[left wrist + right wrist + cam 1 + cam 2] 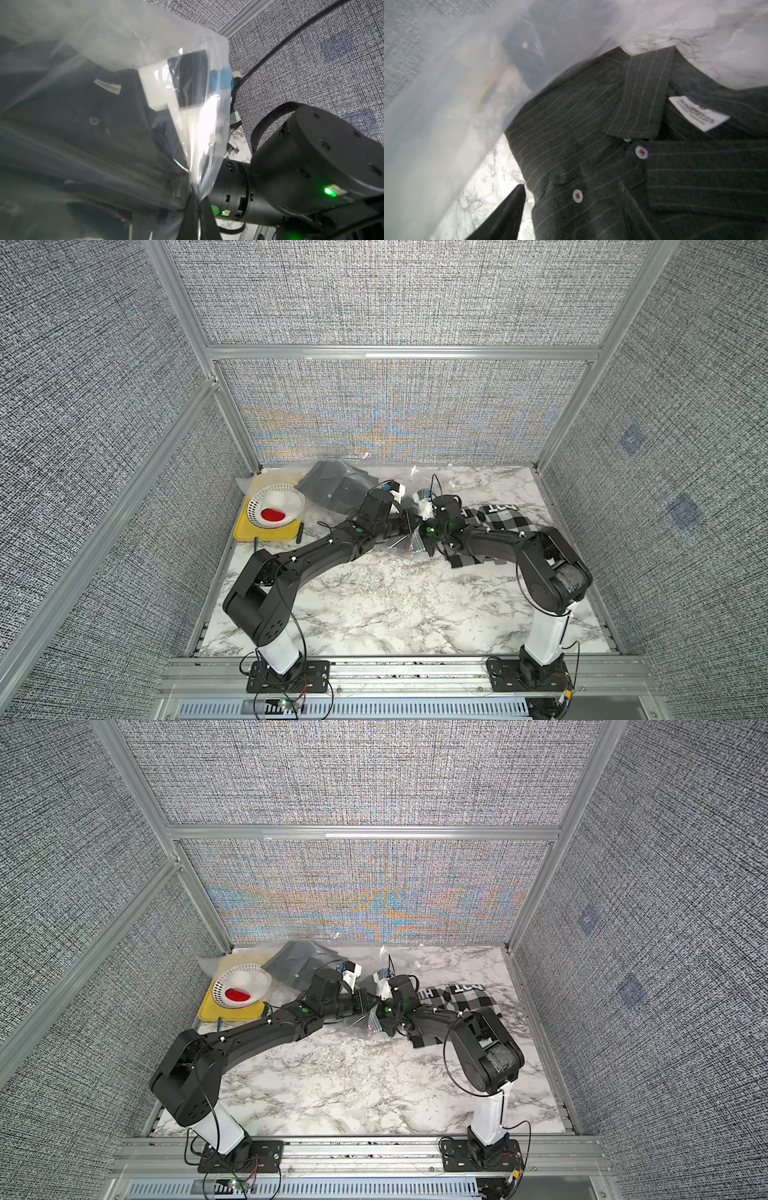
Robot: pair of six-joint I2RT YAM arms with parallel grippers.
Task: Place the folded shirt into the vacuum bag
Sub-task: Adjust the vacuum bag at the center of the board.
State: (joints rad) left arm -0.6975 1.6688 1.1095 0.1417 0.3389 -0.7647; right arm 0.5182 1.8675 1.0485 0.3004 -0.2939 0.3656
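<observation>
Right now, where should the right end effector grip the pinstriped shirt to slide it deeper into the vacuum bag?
Probably the folded side edge below the collar of the pinstriped shirt, approached low from the bag mouth, where the right finger sits beside that edge. The shirt lies flat, so only an edge can be pinched; the left end effector holds the vacuum bag up.

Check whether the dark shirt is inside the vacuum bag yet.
Inside, apparently: the left wrist view shows the shirt through the vacuum bag film, and plastic covers it in both top views.
</observation>
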